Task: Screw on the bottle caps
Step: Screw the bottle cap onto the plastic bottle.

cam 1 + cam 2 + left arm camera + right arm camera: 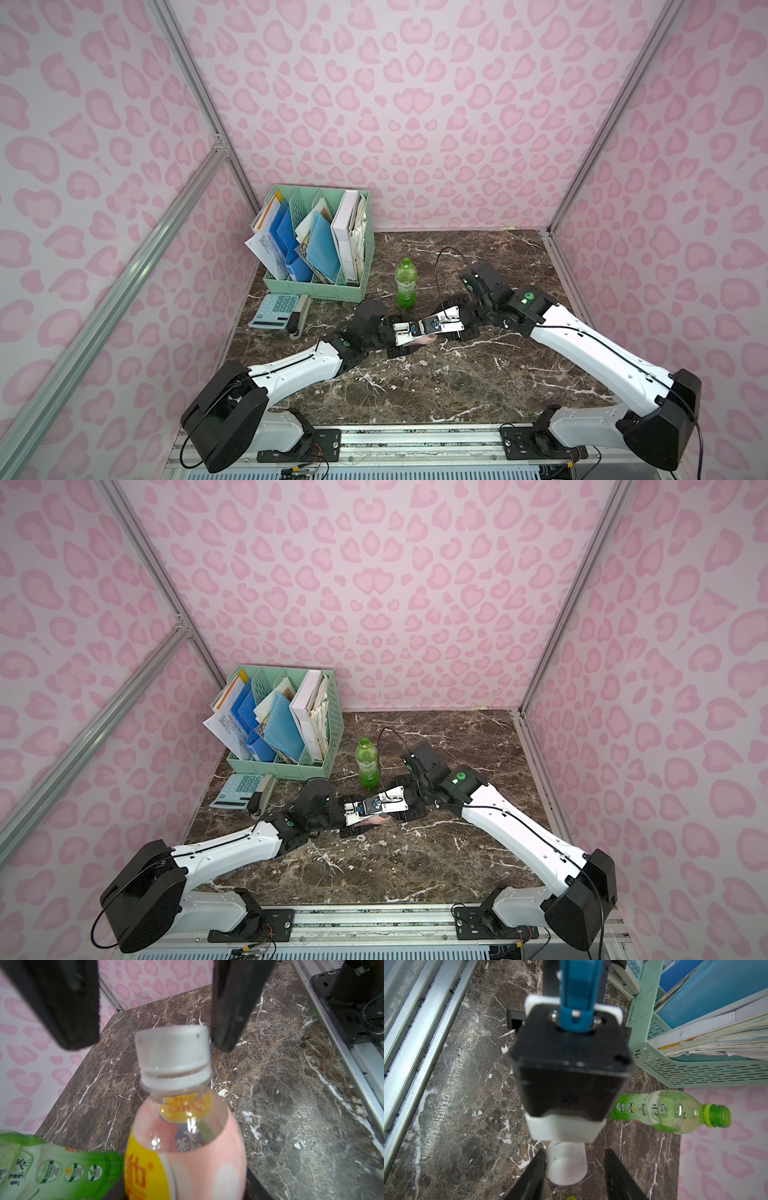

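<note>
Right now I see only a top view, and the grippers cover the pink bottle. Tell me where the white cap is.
Observer: The left wrist view shows the white cap sitting on the neck of the pink bottle.
Operator: Report how the right gripper stands on it.
Observer: In that same view the right gripper straddles the cap. One finger is against the cap's side and there is a clear gap at the other, so the gripper is not yet closed on it.
Operator: Check the green bottle's neck.
Observer: The right wrist view shows the green bottle with bare threads and no cap on it.
</note>
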